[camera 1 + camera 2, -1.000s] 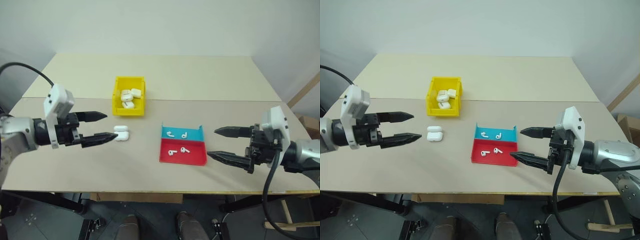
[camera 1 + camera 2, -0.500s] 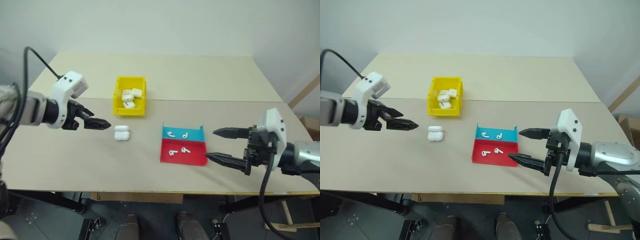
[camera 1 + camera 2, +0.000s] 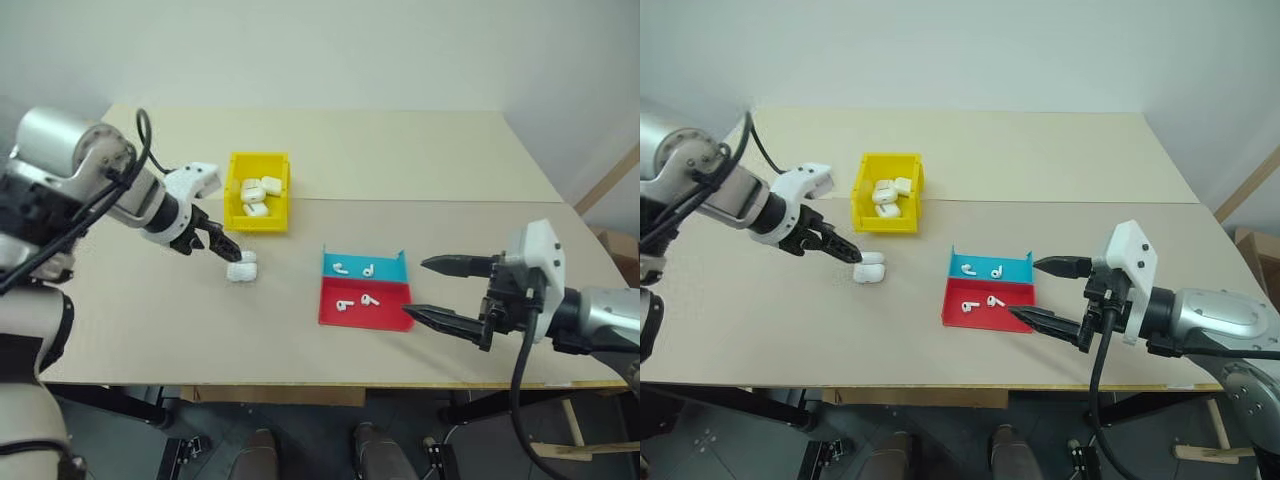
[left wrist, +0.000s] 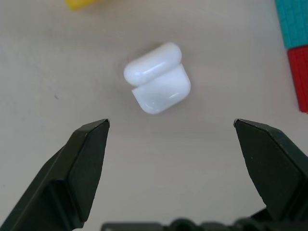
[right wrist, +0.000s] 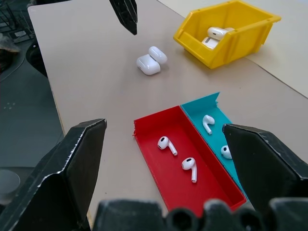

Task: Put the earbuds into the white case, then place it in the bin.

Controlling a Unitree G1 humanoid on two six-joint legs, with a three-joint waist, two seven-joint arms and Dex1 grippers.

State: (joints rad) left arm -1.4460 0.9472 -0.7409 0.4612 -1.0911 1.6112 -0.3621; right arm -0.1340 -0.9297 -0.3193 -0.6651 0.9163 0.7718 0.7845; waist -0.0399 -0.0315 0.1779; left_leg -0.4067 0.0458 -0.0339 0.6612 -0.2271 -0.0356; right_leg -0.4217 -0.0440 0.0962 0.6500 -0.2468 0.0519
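Poised above the open white case (image 4: pixel 157 78) with jaws spread, the left gripper (image 4: pixel 173 130) was positioned for grasping; the right gripper (image 3: pixel 432 289), likewise open, was held near the earbuds (image 3: pixel 357 300).

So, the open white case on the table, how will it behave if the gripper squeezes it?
The white case looks glossy and rounded, so it may slip between the black fingers. It seems rigid plastic, unlikely to deform. Its lid stands open on a hinge, so a squeeze could snap it shut or make the case skid on the smooth table.
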